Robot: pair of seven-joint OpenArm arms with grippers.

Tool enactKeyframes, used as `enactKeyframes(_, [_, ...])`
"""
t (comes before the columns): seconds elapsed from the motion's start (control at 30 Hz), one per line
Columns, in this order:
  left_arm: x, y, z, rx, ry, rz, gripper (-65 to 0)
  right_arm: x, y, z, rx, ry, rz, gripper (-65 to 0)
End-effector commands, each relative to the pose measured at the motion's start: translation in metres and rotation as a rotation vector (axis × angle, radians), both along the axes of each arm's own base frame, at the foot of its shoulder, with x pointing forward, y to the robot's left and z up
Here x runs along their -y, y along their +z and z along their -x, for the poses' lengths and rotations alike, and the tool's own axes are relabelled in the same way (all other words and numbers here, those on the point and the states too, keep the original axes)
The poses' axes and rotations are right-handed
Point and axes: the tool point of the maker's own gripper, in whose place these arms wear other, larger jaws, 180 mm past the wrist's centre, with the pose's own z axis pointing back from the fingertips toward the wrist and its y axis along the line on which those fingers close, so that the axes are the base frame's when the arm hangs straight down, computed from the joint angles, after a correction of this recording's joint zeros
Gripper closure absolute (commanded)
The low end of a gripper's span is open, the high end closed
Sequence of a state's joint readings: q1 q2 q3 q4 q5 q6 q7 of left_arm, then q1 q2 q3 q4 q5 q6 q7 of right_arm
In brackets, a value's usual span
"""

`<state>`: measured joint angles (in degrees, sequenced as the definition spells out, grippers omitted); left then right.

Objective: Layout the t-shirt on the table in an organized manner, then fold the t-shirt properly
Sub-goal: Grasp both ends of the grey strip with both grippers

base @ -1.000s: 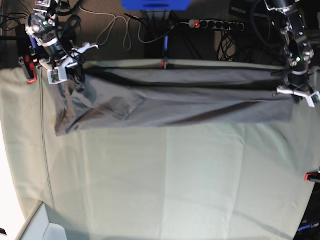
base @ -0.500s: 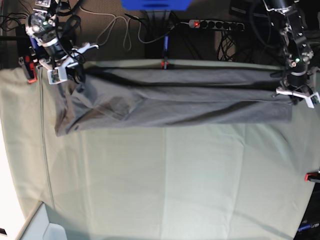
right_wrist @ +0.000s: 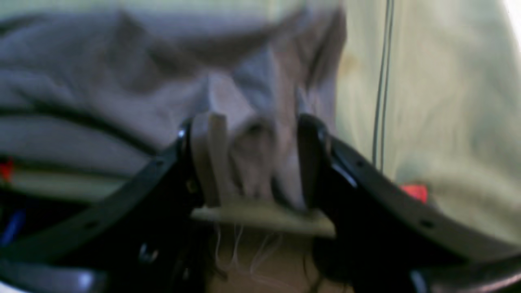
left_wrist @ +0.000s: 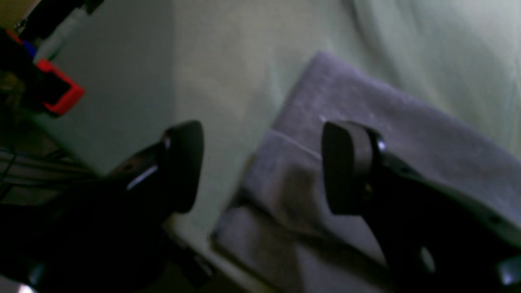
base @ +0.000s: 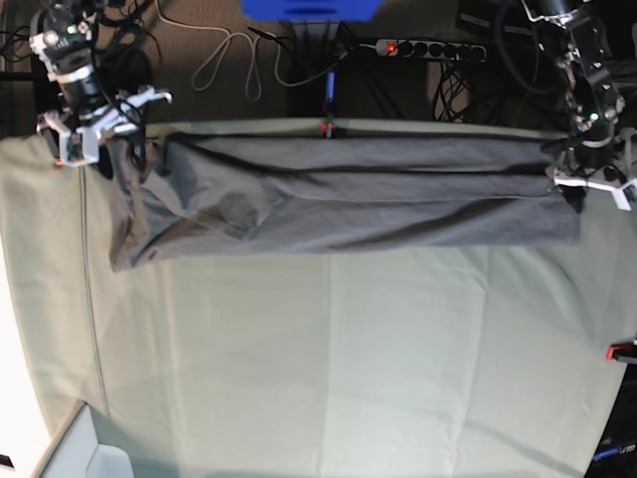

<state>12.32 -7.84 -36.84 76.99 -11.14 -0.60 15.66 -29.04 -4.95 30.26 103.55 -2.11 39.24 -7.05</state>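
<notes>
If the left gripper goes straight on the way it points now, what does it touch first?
Probably the t-shirt: the open left gripper points down at its folded corner, beside the bare table. Depth is unclear.

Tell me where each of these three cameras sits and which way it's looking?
Base: high above, looking down on the table, the stretched t-shirt and both arms at its ends.
Left wrist: on the left arm, looking past the open left gripper at a t-shirt corner by the table edge.
Right wrist: on the right arm, looking past the right gripper, its fingers either side of bunched t-shirt fabric.
Shared: all three show the t-shirt on the table cloth; red clamps appear in each.
</notes>
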Motion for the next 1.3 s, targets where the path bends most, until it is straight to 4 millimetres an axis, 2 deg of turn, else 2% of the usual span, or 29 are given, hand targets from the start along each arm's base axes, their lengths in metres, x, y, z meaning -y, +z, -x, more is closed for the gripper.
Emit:
enactKeyframes(0.0, [-0.013,0.016,-0.004,0.039,0.012,-0.042,-43.8,-0.009,0.014,-0.007,0.059,0.021,-0.018,-28.5])
enactKeyframes(0.17, [-0.018,0.020,-0.008,0.049,0.018,-0.049,-43.9,-0.048,0.013,-0.016,0.071,0.082,-0.090,-28.4])
enactKeyframes(0.27, [-0.018,0.019,-0.008,0.048,0.018,-0.048,-44.0,-0.066,-0.001,-0.012,0.035,0.115,-0.136,-28.4])
enactKeyframes(0.33, [-0.017,0.020,-0.013,0.055,0.019,-0.044,-46.4,-0.072,-0.021,-0.009,-0.011,0.116,-0.173,-28.4])
enactKeyframes(0.43, [-0.016,0.009,-0.019,0.044,0.030,-0.014,-51.6,-0.069,-0.042,-0.020,-0.039,0.092,-0.207,-28.4])
enactKeyframes(0.6, [-0.012,-0.007,-0.019,0.020,0.039,0.020,-52.7,-0.035,-0.066,-0.027,-0.077,0.014,-0.205,-28.4])
enactKeyframes(0.73, [-0.006,-0.013,-0.024,0.015,0.037,0.042,-52.7,-0.022,-0.068,-0.033,-0.079,0.011,-0.186,-28.4])
enactKeyframes(0.83, [0.003,-0.019,-0.025,-0.002,0.008,0.047,-52.7,-0.021,-0.068,-0.033,-0.078,0.010,-0.185,-28.4])
enactKeyframes(0.93, [0.004,-0.021,-0.025,-0.006,0.007,0.050,-52.7,-0.023,-0.069,-0.031,-0.083,0.014,-0.187,-28.4])
enactKeyframes(1.17, [0.007,-0.040,-0.017,-0.049,0.012,0.085,-52.6,-0.025,-0.069,-0.033,-0.078,0.014,-0.191,-28.4])
enactKeyframes(1.23, [0.019,-0.045,-0.021,-0.047,-0.049,0.114,-51.6,-0.025,-0.069,-0.033,-0.078,0.014,-0.191,-28.4])
enactKeyframes(1.27, [0.026,-0.047,-0.023,-0.043,-0.090,0.132,-49.0,-0.025,-0.069,-0.033,-0.078,0.015,-0.190,-28.4])
